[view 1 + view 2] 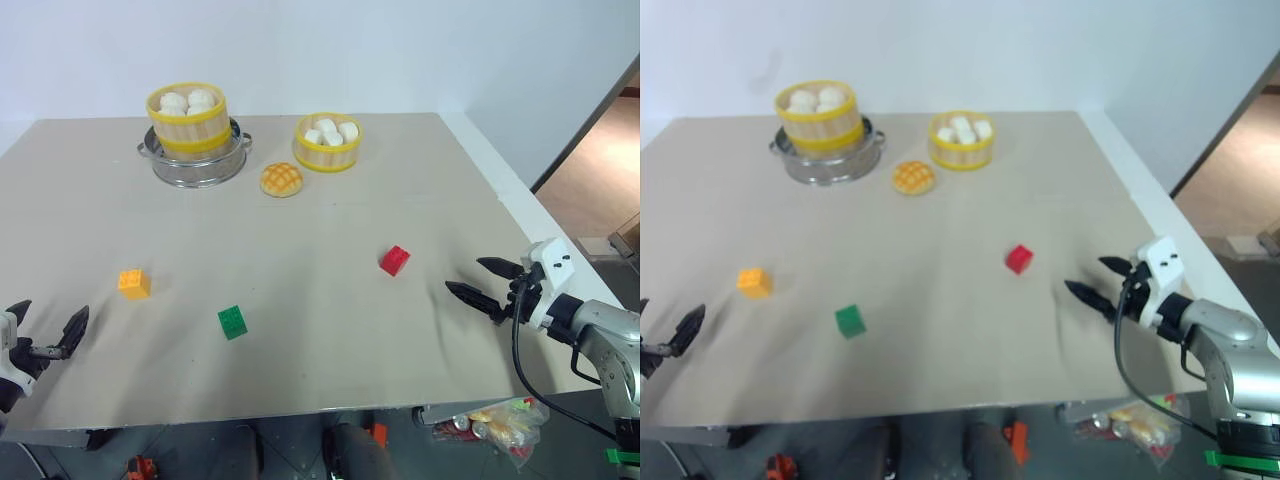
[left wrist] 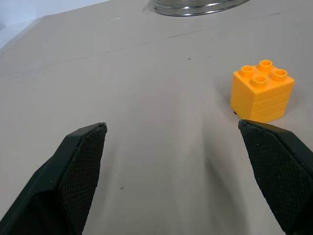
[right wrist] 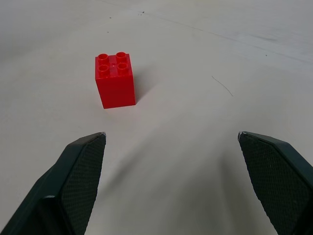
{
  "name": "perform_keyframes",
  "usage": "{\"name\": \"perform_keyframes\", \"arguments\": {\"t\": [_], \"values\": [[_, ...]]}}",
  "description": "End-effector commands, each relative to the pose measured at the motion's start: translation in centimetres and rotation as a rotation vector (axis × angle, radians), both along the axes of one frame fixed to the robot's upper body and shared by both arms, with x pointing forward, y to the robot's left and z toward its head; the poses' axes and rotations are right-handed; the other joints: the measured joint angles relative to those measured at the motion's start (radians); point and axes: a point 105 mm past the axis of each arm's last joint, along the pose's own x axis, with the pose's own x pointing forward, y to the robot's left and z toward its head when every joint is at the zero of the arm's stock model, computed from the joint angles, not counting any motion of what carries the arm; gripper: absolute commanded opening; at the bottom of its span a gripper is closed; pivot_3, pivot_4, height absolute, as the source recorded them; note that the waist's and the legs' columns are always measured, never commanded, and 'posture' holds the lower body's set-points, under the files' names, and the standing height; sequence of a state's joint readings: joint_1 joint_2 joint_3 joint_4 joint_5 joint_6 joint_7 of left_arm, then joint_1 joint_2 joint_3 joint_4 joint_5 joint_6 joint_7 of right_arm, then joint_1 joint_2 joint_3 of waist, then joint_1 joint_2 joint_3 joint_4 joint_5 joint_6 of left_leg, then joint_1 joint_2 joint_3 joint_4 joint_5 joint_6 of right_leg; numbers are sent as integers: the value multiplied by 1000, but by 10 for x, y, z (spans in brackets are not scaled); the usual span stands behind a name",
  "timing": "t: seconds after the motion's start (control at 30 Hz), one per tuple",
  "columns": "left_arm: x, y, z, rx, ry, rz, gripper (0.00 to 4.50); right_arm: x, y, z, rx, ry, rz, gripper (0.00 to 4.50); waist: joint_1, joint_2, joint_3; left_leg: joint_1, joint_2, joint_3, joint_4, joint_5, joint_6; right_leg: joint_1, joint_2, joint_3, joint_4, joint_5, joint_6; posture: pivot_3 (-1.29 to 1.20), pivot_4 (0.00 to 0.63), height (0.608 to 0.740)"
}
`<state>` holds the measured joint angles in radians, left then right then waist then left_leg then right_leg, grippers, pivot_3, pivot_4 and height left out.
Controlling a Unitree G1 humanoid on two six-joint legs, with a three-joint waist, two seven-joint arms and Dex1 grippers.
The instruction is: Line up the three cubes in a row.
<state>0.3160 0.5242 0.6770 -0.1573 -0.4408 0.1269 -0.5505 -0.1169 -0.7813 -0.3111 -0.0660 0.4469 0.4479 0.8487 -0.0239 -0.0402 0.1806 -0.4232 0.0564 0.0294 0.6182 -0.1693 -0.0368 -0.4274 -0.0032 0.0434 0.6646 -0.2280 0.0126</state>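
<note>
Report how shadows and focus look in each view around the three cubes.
Left eye view: even light, with short soft shadows beside the green cube and the red cube. Left wrist view: the orange-yellow cube is sharp, with a thin dark shadow at its base. Right wrist view: the red cube casts a faint shadow, and the right tool has crisp finger texture.

Glossy moulded plastic: orange-yellow cube ahead of left gripper; red cube ahead of right gripper. Finger pads: textured black.
</note>
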Motion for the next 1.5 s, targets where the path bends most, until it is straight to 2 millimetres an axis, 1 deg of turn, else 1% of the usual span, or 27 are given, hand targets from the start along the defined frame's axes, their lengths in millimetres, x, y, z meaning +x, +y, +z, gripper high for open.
{"name": "perform_keyframes", "arguments": {"t": [0.03,0.07,0.13,0.3,0.57,0.8,0.83,0.87,0.93,0.97,1.0,1.1,1.17,1.23,1.4,1.5], "values": [[-1,-7,15,40,-34,-91,4471,-5,13,9,-11,-30,81,4500,0,0,0,0,0,0,0,0,0,0,0,0,0,0,0,0,150,740],[-3,-15,17,37,-37,-166,4471,-10,21,6,-9,-5,143,4500,0,0,0,0,0,0,0,0,0,0,0,0,0,0,0,0,150,740],[-4,-23,20,14,-54,-244,4471,-15,30,4,-10,13,214,4500,0,0,0,0,1,0,0,-1,-1,0,0,0,0,0,-1,0,150,740],[-3,-34,20,5,-46,-336,4471,-18,35,4,-29,12,277,4500,0,0,0,0,1,0,0,-1,-1,0,1,-1,0,-1,-1,0,150,740],[-6,-40,17,-32,-43,-353,4471,-19,38,7,-37,-12,315,4500,0,0,0,0,1,0,0,-2,-1,0,1,-1,0,-1,-1,0,150,740],[-12,-43,15,-22,-25,-366,4471,-22,41,9,-66,-22,342,4500,0,0,0,0,1,0,0,-2,-1,-1,1,0,0,-1,-1,0,150,740],[-10,-48,20,-14,-38,-387,4471,-20,42,13,-61,-43,331,4500,0,0,0,0,1,0,1,-2,-1,-1,1,-1,0,-1,-1,0,150,740],[-7,-56,27,-8,-55,-422,4471,-18,43,19,-56,-71,319,4500,0,0,0,0,1,0,1,-2,-1,-1,1,-1,0,-1,-1,0,150,740],[-3,-83,40,-4,-78,-545,4471,-11,43,35,-40,-138,279,4500,0,0,0,0,2,0,1,-2,-1,0,1,-1,0,-1,-1,0,150,740],[-3,-92,44,-3,-78,-588,4471,-8,43,39,-34,-155,265,4500,0,0,0,0,1,0,2,-2,-1,0,1,-1,0,-1,-1,0,150,740],[-3,-107,47,-8,-65,-665,4471,-5,45,44,-27,-170,256,4500,0,0,0,0,1,0,3,-2,-1,0,1,0,0,-1,-1,0,150,740],[-9,-148,46,18,6,-911,4471,4,63,53,1,-194,257,4500,0,0,0,0,1,0,4,-2,-1,0,0,0,0,-1,-1,0,150,740],[-11,-165,44,26,40,-1039,4471,9,76,51,21,-192,257,4500,-1,0,0,0,2,1,3,-2,-1,0,1,0,0,-1,-1,0,150,740],[-8,-177,42,36,58,-1122,4471,14,83,45,17,-187,250,4500,0,0,0,0,2,0,3,-2,-1,0,3,0,0,-1,-1,0,150,740],[7,-197,40,19,78,-1261,4471,23,94,27,4,-157,266,4500,1,1,0,-2,2,-1,1,-3,0,-1,6,1,0,-1,-1,0,150,740],[14,-205,39,24,87,-1318,4471,31,92,20,-11,-151,246,4500,1,1,0,-2,3,-1,2,-3,1,-1,7,2,0,-1,-1,0,150,740]]}}
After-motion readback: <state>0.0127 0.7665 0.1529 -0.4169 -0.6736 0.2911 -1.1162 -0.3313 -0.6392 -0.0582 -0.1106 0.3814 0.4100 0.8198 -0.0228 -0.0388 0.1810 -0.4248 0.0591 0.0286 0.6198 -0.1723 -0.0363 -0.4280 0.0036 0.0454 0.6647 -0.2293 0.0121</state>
